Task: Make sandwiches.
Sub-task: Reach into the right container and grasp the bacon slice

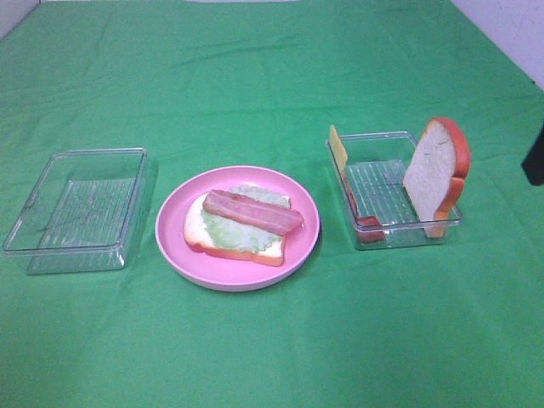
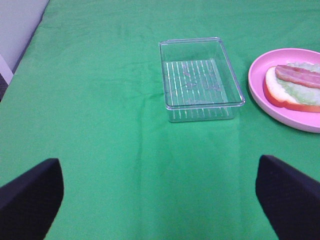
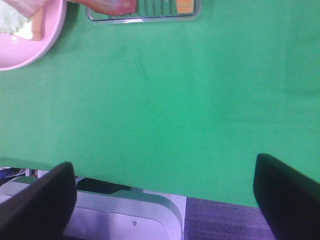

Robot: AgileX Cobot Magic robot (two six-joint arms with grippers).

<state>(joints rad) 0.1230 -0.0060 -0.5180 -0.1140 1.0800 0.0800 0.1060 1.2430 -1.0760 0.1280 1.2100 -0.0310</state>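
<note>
On the round pink plate [image 1: 178, 238] in the middle lies a white bread slice [image 1: 197, 231] with orange-brown crust. A pale green lettuce leaf [image 1: 234, 234] covers it and a pink-red meat strip [image 1: 252, 212] lies on top. In the clear tray on the right [image 1: 399, 231], a second bread slice [image 1: 435, 174] stands upright. A yellow cheese slice [image 1: 338, 151] leans on that tray's left wall, and another meat strip [image 1: 370, 226] rests in its front corner. My left gripper [image 2: 160, 167] is open over bare cloth, short of the left tray. My right gripper [image 3: 165, 167] is open near the table's edge, holding nothing.
An empty clear tray [image 1: 51, 242] sits left of the plate, also seen in the left wrist view as the ribbed tray [image 2: 172, 107]. Green cloth covers the table. A dark piece of the right arm [image 1: 534, 157] shows at the right edge. The table's edge [image 3: 125, 192] lies under the right gripper.
</note>
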